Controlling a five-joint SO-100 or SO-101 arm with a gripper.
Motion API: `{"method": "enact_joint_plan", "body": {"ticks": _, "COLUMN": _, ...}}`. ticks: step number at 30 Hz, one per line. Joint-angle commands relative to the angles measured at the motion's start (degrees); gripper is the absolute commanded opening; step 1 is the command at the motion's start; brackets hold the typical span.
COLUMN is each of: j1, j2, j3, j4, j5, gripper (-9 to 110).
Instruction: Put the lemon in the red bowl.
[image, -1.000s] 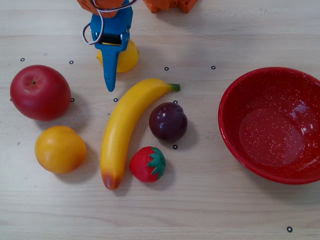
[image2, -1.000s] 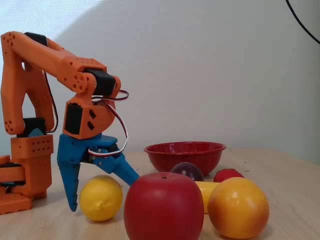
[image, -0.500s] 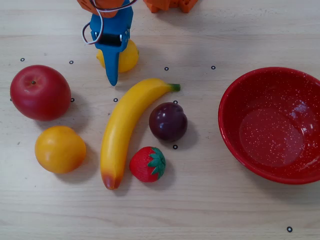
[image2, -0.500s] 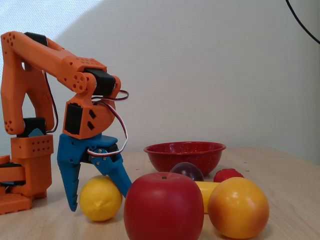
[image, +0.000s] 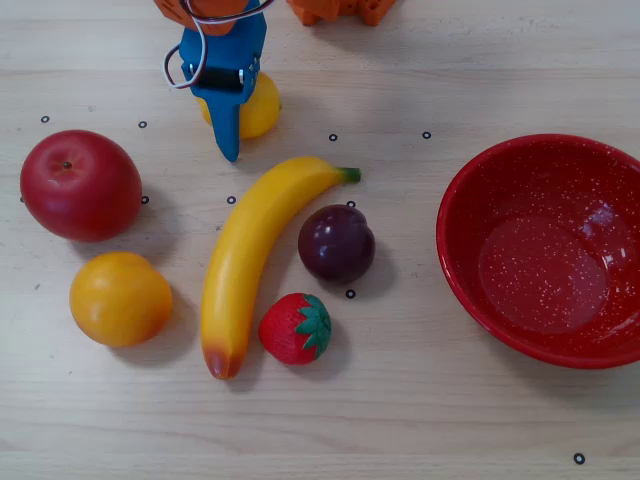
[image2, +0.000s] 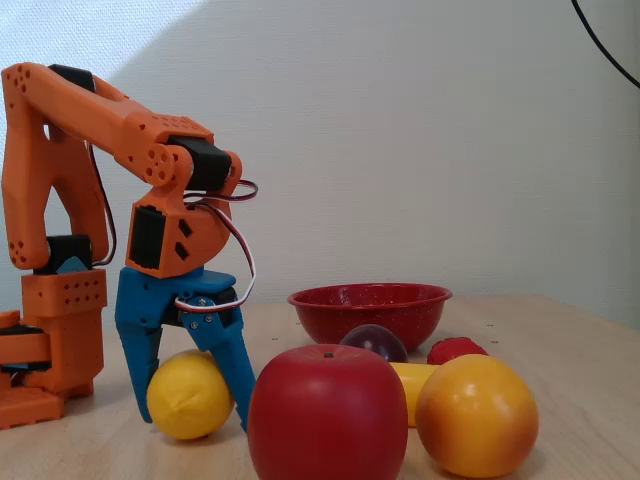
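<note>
The lemon (image: 262, 108) (image2: 190, 395) is a small bright-yellow oval that rests on the table near the arm's base. My blue gripper (image2: 192, 420) (image: 232, 115) comes down over it, with one finger on each side of the lemon, pressed against it. In the overhead view one blue finger (image: 229, 135) covers the lemon's left part and the other is hidden under the wrist. The red bowl (image: 470, 270) (image2: 340, 312), large and white-speckled, stands empty at the right of the overhead view, far from the gripper.
A red apple (image: 80, 185), an orange-yellow round fruit (image: 120, 298), a long banana (image: 250, 250), a dark plum (image: 336, 243) and a strawberry (image: 296, 328) lie between the lemon and the table's near edge. The orange arm base (image2: 50, 330) stands behind the lemon.
</note>
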Motion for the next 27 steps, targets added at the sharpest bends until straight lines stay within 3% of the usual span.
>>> {"method": "enact_joint_plan", "body": {"ticks": 1, "j1": -0.6, "j2": 3.2, "j3": -4.3, "j4": 1.1, "j5": -1.1, "gripper": 33}}
{"method": "enact_joint_plan", "body": {"ticks": 11, "j1": -0.3, "j2": 3.1, "j3": -3.8, "j4": 1.0, "j5": -1.0, "gripper": 20}}
{"method": "enact_joint_plan", "body": {"ticks": 16, "j1": 0.0, "j2": 3.3, "j3": -3.7, "j4": 1.4, "j5": -1.1, "gripper": 1}}
{"method": "enact_joint_plan", "body": {"ticks": 27, "j1": 0.2, "j2": 7.6, "j3": -15.0, "j4": 17.1, "j5": -3.0, "gripper": 0}}
